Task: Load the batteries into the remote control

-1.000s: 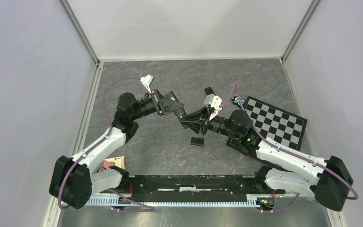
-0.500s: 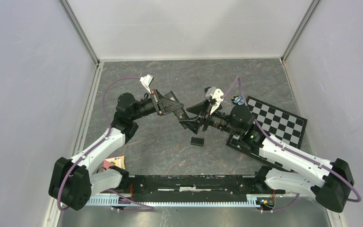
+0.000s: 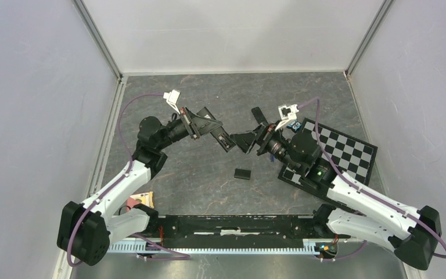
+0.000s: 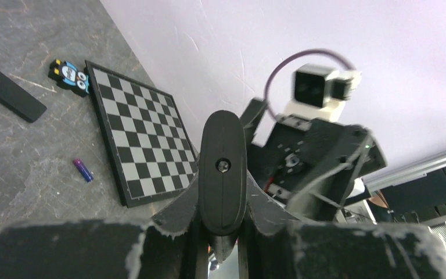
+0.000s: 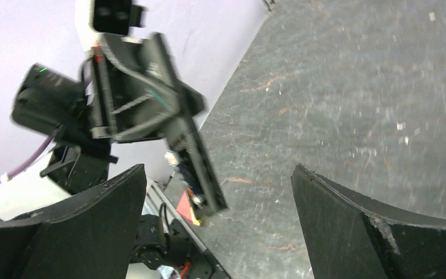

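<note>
Clamping the remote control (image 4: 223,168) in the left pincer (image 4: 223,204), left of the checkerboard (image 4: 145,139); holding the right pincer (image 5: 218,174) wide open; leaving a blue battery (image 4: 83,170) lying just beside the checkerboard.

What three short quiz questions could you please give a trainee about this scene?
1. True or false: the right fingers are shut.
2. The left fingers hold: A the black cover, B the remote control, C nothing.
3. Fill in: the blue battery lies on the table beside the ____.
Key: 1 false; 2 B; 3 checkerboard.
</note>
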You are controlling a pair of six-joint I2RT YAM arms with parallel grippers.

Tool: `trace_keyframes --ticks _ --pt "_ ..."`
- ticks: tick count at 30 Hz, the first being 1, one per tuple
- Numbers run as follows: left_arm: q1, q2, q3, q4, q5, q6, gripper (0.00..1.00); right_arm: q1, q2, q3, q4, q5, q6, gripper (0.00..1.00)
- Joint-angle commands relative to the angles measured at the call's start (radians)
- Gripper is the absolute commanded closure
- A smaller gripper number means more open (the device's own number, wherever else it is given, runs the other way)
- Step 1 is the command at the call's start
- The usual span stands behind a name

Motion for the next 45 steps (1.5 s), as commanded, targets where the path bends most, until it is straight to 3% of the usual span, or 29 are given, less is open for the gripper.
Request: trace_keyframes --ticks 1,6,11,22,31,45 --pt "-0.003 -0.037 -0.003 0.055 -0.063 0.045 0.98 0.0 -0.014 -0.099 0.103 0.118 0.31 0.02" --pt "-0.002 -0.024 0.0 0.055 -0.071 0.028 0.98 0.002 0.055 -0.104 0.265 0.043 0.419 0.02" --pt "-0.003 -0.012 0.004 0.065 -0.075 0.004 0.98 0.003 0.12 -0.093 0.325 0.003 0.505 0.02" --pt "-0.003 -0.005 0.009 0.04 -0.06 0.006 0.98 0.007 0.203 -0.039 0.355 -0.047 0.494 0.02" --pt "-0.002 0.0 0.015 0.021 -0.04 0.019 0.98 0.008 0.233 -0.015 0.374 -0.053 0.464 0.17" --pt "-0.004 0.013 0.024 0.021 -0.037 0.019 0.98 0.008 0.256 0.0 0.38 -0.098 0.418 0.51"
